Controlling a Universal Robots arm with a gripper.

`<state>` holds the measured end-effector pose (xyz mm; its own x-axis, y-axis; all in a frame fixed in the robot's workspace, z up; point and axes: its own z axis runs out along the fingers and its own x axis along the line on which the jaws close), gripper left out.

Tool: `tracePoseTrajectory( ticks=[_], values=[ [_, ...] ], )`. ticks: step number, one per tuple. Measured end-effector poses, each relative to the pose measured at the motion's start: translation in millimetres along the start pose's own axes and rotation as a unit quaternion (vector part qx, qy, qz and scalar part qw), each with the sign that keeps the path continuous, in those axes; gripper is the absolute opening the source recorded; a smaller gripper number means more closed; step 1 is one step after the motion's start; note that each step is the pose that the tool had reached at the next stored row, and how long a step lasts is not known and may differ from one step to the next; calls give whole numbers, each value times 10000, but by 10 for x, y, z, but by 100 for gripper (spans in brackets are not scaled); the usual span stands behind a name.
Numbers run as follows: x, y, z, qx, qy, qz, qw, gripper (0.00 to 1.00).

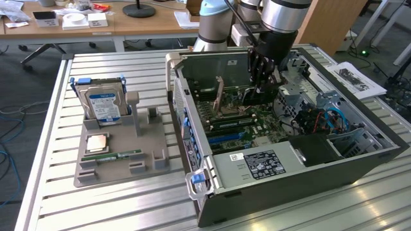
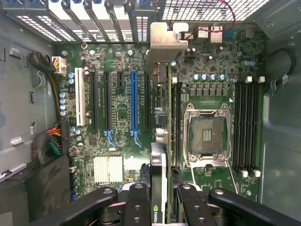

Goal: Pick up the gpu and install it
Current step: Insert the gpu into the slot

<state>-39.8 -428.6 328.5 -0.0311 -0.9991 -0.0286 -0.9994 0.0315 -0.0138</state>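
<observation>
One open computer case (image 1: 276,159) lies on its side on the slatted counter (image 1: 115,211), its near end close to the counter's near edge. Bare slats run in front of it toward the near corner at the exterior view's left. Beside the case, toward the counter's edge at the exterior view's left, a grey fixture tray (image 1: 115,169) carries a memory stick (image 1: 119,156) lying flat, a processor chip (image 1: 96,143) and, farther back, a hard drive (image 1: 104,106) standing upright. A narrow strip of open slats separates the tray from the case.

Inside the case, a labelled power supply (image 1: 257,166) takes up the near end, and the motherboard (image 1: 237,126) lies beyond it. Over the board's far part the gripper (image 1: 262,72) reaches down between the case walls, clamped on the gpu (image 1: 257,96), which it holds on edge above the board.

In the wrist view the gpu (image 2: 160,160) runs edge-on between the fingers (image 2: 136,202). Its metal bracket (image 2: 164,44) is near the rear slot openings, and the card lies between the blue slot (image 2: 134,103) and the empty processor socket (image 2: 206,134). Whether its lower edge touches the board I cannot tell. Past the counter's far edge stands a wooden desk (image 1: 147,24).
</observation>
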Motion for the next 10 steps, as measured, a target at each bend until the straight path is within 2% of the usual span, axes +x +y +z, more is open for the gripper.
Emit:
tracePoseTrajectory(
  ticks=[10],
  values=[
    [62,-2,-2,0,0,0,10000,27]
  ],
)
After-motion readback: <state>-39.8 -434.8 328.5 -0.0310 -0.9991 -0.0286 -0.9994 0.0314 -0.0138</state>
